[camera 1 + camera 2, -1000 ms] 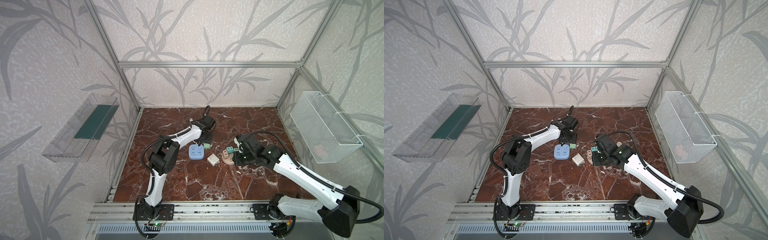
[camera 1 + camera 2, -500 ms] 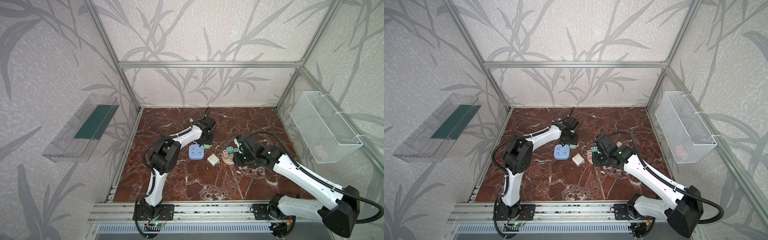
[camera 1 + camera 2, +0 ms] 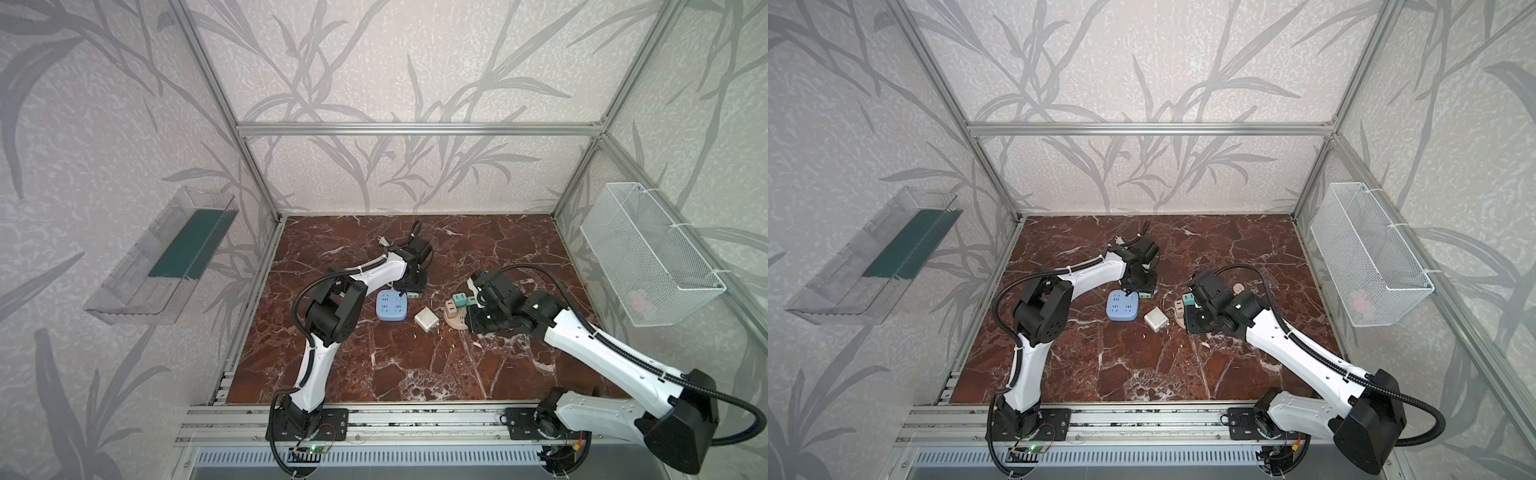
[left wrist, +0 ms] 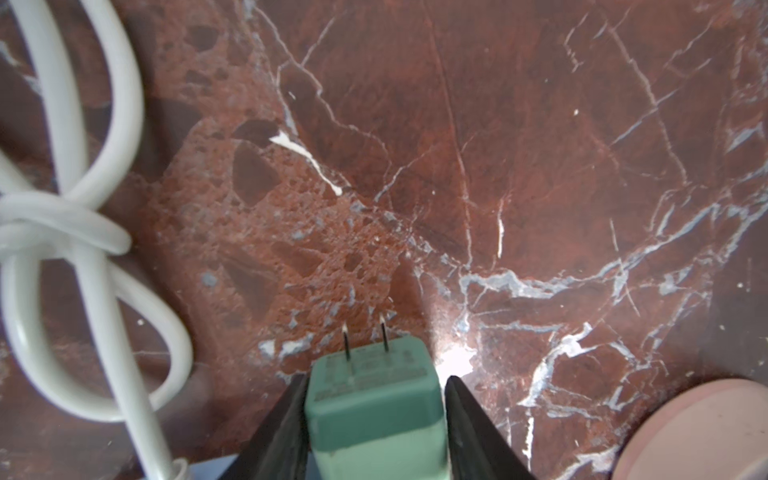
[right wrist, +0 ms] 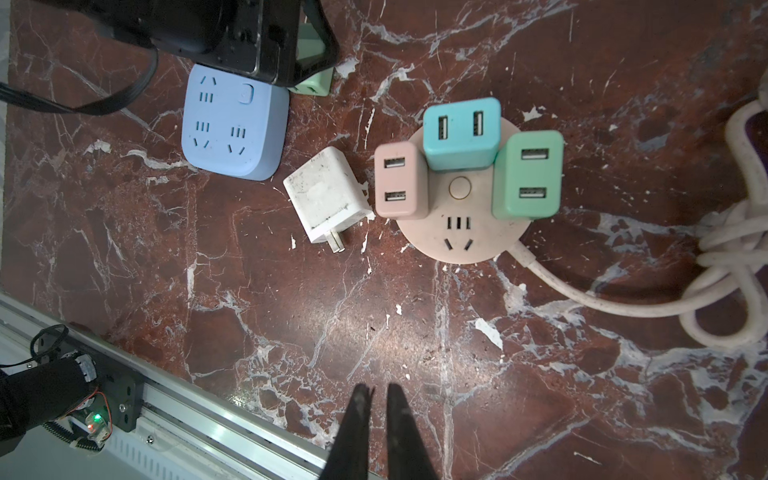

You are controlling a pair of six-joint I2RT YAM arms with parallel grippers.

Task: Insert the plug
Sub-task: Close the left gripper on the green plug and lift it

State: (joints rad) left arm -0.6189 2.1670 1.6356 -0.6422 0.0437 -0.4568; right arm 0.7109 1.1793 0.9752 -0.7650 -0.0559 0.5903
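Left wrist view is showing the left gripper [image 4: 376, 377] sitting narrow around the green plug [image 4: 374, 411], which is lying on the table [image 4: 540, 166] just beside the blue power strip [image 5: 235, 129]; whether it is pinching, I cannot tell. Being light, rigid, smooth plastic, the plug is probably wanting a firm hold on its flat sides, leaving the prongs [image 4: 385, 337] clear. The right gripper [image 5: 376, 395] is hovering closed and empty.

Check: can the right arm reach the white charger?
Probably yes: the white charger lies uncovered and the right gripper hangs close by. Its shut jaws must open first, and the pink adapter crowds one side.
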